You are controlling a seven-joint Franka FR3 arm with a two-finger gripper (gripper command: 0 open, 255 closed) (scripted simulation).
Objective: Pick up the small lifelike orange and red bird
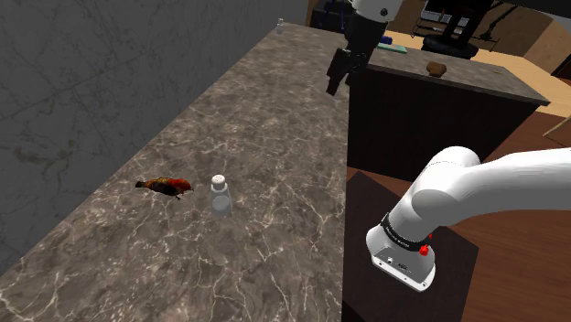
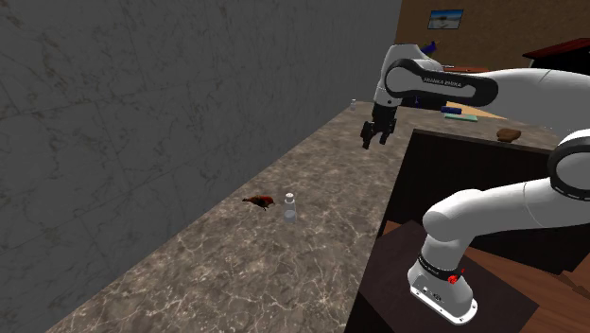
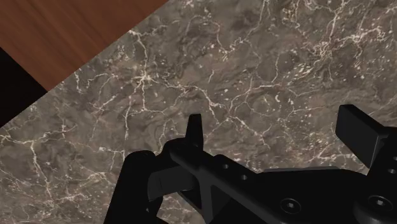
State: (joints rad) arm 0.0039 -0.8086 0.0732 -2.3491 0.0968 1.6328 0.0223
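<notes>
Approach step. My gripper [image 1: 337, 80] hangs wide open w/ nothing held, well apart from the bird [image 1: 167, 186], which lies on the table [image 1: 274, 137] near the bottle [image 1: 220, 194]. Next I'd need to travel over the bird, then descend.

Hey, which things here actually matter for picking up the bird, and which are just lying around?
For the job:
- orange and red bird, lying on the marble counter
- claw, open, well away from the bird

Just lying about:
- white-capped bottle, beside the bird
- brown lump, far from the bird
</notes>
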